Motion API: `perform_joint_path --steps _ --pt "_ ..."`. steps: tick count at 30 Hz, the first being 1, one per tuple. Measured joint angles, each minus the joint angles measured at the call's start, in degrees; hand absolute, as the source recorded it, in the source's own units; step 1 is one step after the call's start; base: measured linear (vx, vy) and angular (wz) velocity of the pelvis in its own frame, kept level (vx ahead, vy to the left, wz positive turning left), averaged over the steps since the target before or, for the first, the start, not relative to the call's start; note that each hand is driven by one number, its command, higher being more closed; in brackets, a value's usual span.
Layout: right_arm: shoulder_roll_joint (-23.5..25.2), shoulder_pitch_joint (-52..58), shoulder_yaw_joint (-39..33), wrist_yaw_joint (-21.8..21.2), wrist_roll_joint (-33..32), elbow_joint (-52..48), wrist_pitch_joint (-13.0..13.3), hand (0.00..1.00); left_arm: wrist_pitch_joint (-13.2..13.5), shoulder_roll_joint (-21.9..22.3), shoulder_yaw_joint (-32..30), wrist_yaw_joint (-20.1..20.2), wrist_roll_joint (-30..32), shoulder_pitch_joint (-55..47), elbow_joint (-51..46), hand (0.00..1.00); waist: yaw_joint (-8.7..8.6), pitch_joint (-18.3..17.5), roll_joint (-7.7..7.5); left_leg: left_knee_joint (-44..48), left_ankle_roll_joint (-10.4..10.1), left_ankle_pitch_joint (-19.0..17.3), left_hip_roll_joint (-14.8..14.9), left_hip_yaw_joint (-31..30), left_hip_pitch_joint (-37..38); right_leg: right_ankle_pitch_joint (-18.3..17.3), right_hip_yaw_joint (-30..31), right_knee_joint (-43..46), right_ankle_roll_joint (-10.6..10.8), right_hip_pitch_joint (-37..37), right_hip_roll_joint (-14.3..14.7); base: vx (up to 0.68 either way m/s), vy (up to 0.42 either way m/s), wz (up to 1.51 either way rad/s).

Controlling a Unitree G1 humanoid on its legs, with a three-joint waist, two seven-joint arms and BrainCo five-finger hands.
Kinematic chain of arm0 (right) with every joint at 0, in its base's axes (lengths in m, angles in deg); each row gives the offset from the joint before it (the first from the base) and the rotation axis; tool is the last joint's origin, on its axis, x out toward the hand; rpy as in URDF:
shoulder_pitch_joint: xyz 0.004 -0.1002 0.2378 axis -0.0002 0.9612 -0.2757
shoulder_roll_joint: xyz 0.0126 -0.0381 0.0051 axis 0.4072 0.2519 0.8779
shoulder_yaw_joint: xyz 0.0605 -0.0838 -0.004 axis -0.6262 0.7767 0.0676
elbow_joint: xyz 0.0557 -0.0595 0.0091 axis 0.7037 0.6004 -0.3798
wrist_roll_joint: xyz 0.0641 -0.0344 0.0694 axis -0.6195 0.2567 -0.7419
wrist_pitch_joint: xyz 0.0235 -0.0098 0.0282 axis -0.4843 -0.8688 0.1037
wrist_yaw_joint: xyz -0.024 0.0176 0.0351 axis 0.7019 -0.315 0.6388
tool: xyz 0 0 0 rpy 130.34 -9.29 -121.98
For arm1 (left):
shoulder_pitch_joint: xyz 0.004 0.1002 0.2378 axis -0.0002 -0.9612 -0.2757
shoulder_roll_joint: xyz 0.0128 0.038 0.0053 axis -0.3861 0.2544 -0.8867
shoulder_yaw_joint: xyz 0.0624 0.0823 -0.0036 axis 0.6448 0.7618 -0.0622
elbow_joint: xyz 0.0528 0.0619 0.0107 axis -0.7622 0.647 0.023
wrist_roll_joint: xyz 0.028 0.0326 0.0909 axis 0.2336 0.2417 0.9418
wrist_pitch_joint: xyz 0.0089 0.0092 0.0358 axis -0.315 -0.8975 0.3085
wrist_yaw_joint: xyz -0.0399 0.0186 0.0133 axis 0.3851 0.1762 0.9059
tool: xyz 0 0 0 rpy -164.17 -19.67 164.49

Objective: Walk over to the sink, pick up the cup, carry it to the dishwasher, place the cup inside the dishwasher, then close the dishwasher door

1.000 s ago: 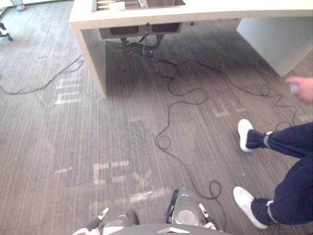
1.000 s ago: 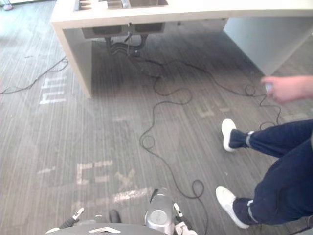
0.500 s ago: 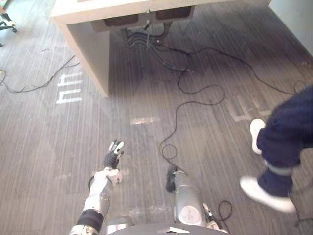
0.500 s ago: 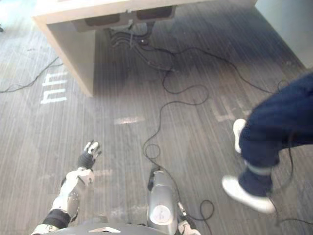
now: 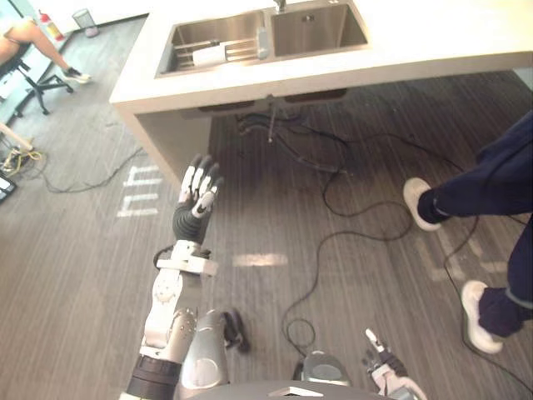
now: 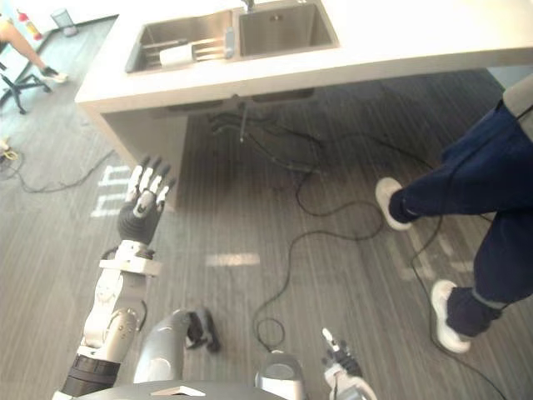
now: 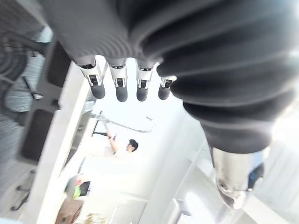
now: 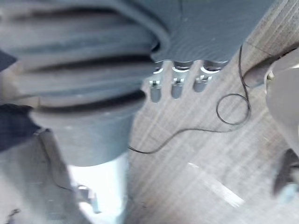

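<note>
Left hand (image 5: 197, 200) spread — cup (image 5: 208, 55) perhaps in sink (image 5: 321, 29).

Place: a mock kitchen set up in an office-like room.
Kitchen signs: white surface (image 5: 433, 50) with a double steel sink (image 5: 266, 37).
Office signs: tape marks (image 5: 137, 190) on grey floor (image 5: 75, 275); rolling chair (image 5: 29, 79).

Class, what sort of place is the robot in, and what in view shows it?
Probably a demo kitchen inside an office or lab: a white counter holds a double steel sink, loose cables trail over the floor, and an office chair stands nearby.
</note>
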Motion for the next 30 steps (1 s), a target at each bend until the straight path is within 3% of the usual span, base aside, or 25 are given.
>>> perform_joint_path --steps 2,3,4,5,6,7,8,9,10,11,12,13,14,16,18,19,20,21,24,30 --pt "-1.04 -0.41 0.07 1.06 -0.75 3.47 -1.38 0.00 1.16 -0.16 -2.28 -1.43 0.50 1.89 1.17 0.00 0.72 -0.88 1.12 -3.35 -0.46 1.35 -0.78 -5.28 1.18 -6.30 2.78 0.68 3.77 3.60 0.30 0.58 0.338 -0.66" --pt "-1.33 -0.53 -0.54 1.64 -0.82 5.81 -2.10 0.00 2.04 -0.27 -3.56 -1.98 1.22 2.61 2.36 0.00 0.83 -1.88 2.38 -2.14 2.24 2.49 -0.28 -9.75 0.50 -10.38 4.57 2.33 4.87 4.07 1.54 0.37 0.309 -0.66" --pt "-0.81 -0.73 -1.10 1.84 -0.83 6.63 -2.38 0.00 1.99 -0.58 -3.90 -2.00 1.55 2.87 2.98 0.00 0.89 -2.03 1.85 -0.27 2.72 3.35 -0.76 -10.27 -0.03 -11.31 5.04 2.79 4.86 4.19 1.16 0.38 0.316 -0.64" --pt "1.34 -0.56 -2.36 2.51 -0.79 9.99 -3.44 0.00 1.73 -1.87 -4.64 -2.66 2.28 2.15 4.08 0.00 1.72 -4.38 -2.02 3.50 4.34 2.28 -3.25 -9.24 -0.56 -12.99 5.99 2.51 4.34 5.00 -2.11 0.45 0.207 -0.49" --pt "3.16 0.81 -3.59 2.53 0.07 12.31 -4.38 0.00 1.42 -1.70 -5.36 -3.10 3.01 2.17 3.86 0.00 1.68 -6.52 -5.26 4.45 7.49 1.35 -6.28 -8.88 -0.55 -10.83 6.98 8.79 4.17 3.13 -5.02 0.70 0.272 -0.40" --pt "3.51 0.42 -3.68 2.45 1.27 12.50 -4.63 0.00 1.27 -1.34 -5.92 -3.17 3.30 2.64 3.67 0.00 1.35 -6.48 -5.55 5.29 9.55 1.95 -6.73 -8.90 -0.77 -8.17 6.64 14.48 6.90 0.22 -6.95 0.73 0.241 -0.16" --pt "3.88 0.37 -4.21 2.48 3.69 13.93 -4.77 0.00 0.87 -1.37 -6.18 -3.36 3.31 3.04 2.97 0.00 0.80 -6.73 -6.05 6.79 10.67 -0.11 -7.59 -8.02 -0.44 -1.03 6.88 25.33 11.76 -5.39 -10.49 0.70 0.277 0.03" --pt "4.27 0.22 -5.81 2.77 5.67 14.36 -4.89 0.00 0.33 -1.69 -5.59 -3.41 3.37 3.77 2.24 0.00 0.07 -6.71 -5.99 5.57 11.54 -1.64 -8.49 -7.29 1.57 6.61 6.54 32.74 10.65 -9.09 -13.52 0.56 0.250 -0.08" --pt "4.34 -0.25 -6.18 2.82 6.23 14.32 -4.75 0.00 0.25 -1.58 -5.65 -3.85 3.50 4.13 2.05 0.00 -0.03 -6.50 -5.72 4.35 11.70 -1.98 -8.70 -6.80 3.22 6.47 6.10 36.47 9.57 -11.10 -14.70 0.51 0.206 -0.24" --pt "4.34 -1.12 -6.24 2.77 6.59 14.32 -4.39 0.00 -0.22 -1.77 -6.35 -5.53 4.00 4.46 2.21 0.00 -0.42 -5.82 -4.53 0.92 11.89 -2.11 -8.63 -6.25 7.63 4.78 4.18 40.88 6.94 -14.15 -15.43 0.45 0.170 -0.49" --pt "4.34 -1.43 -6.23 2.55 6.58 14.18 -3.93 0.00 -0.13 -2.22 -6.37 -6.98 4.00 4.48 2.30 0.00 -0.85 -5.39 -3.04 -3.57 11.23 -1.65 -8.15 -6.14 12.52 2.63 0.94 40.32 4.79 -15.62 -14.74 0.41 0.155 -0.53" --pt "4.34 -1.41 -6.20 2.41 6.58 14.12 -3.49 0.00 0.05 -2.41 -6.38 -7.31 4.00 4.55 2.30 0.00 -1.01 -5.37 -2.45 -5.56 10.90 -1.45 -7.83 -6.09 14.66 1.53 -0.58 38.46 4.33 -16.63 -14.03 0.36 0.108 -0.47" --pt "4.26 -1.45 -5.94 2.31 6.62 13.61 -3.30 0.00 1.16 -2.55 -6.38 -8.01 4.22 5.43 2.75 0.00 -1.39 -5.32 -1.51 -8.36 10.50 -1.19 -6.90 -6.07 17.45 -0.13 -2.86 31.53 3.87 -19.01 -11.74 0.29 0.036 -0.30" --pt "4.26 -1.48 -5.83 2.40 6.60 13.76 -3.40 0.00 2.81 -3.16 -6.35 -8.23 4.42 8.56 4.60 0.00 -2.06 -5.22 -0.95 -9.86 9.42 -1.44 -5.84 -6.65 18.38 0.67 -3.05 17.62 4.30 -23.48 -8.53 0.24 -0.033 0.04" --pt "4.40 -0.45 -6.17 2.52 6.57 14.79 -3.65 0.00 3.63 -5.12 -6.10 -9.46 4.32 10.83 9.30 0.00 -3.60 -4.78 -1.34 -8.61 6.97 -3.10 -5.40 -9.12 19.55 9.13 1.33 4.64 4.92 -26.84 -7.29 0.25 -0.149 0.47" --pt "4.61 0.38 -6.18 2.48 6.58 14.96 -3.67 0.00 3.64 -5.63 -6.15 -9.88 4.29 10.70 10.31 0.00 -4.01 -4.64 -1.76 -7.59 6.24 -4.10 -5.40 -10.15 20.13 12.51 2.69 2.74 4.85 -26.41 -7.13 0.23 -0.218 0.60" --pt "5.41 2.16 -6.23 2.32 6.70 15.11 -3.57 0.00 3.74 -6.53 -6.18 -10.23 4.23 10.58 11.20 0.00 -4.37 -4.55 -3.27 -5.27 4.91 -6.12 -5.73 -11.90 20.40 19.94 5.04 1.36 5.37 -25.23 -7.39 0.18 -0.277 0.63" --pt "5.36 3.26 -7.06 2.18 7.12 16.04 -3.49 0.00 4.33 -6.11 -6.61 -10.48 3.92 9.88 11.60 0.00 -4.39 -4.17 -3.16 -2.76 3.32 -9.04 -4.82 -14.28 20.90 19.14 5.55 3.92 5.53 -24.45 -6.79 0.22 -0.345 0.54" --pt "5.27 4.14 -9.11 0.34 7.17 15.34 -2.75 0.00 5.50 -5.85 -6.32 -10.39 3.05 8.89 11.43 0.00 -3.93 -5.71 -0.75 -4.44 0.68 -8.82 -2.10 -18.56 19.70 14.60 4.21 4.38 6.25 -24.62 -3.55 0.18 -0.287 0.32" --pt "4.69 2.86 -11.19 -0.84 13.34 13.65 -2.31 0.00 5.48 -5.85 -6.36 -13.58 3.21 8.94 13.72 0.00 -3.68 -6.83 0.66 -14.46 0.73 -2.39 0.98 -22.96 20.82 14.37 1.42 -2.02 4.86 -22.68 1.88 0.12 -0.172 0.28"
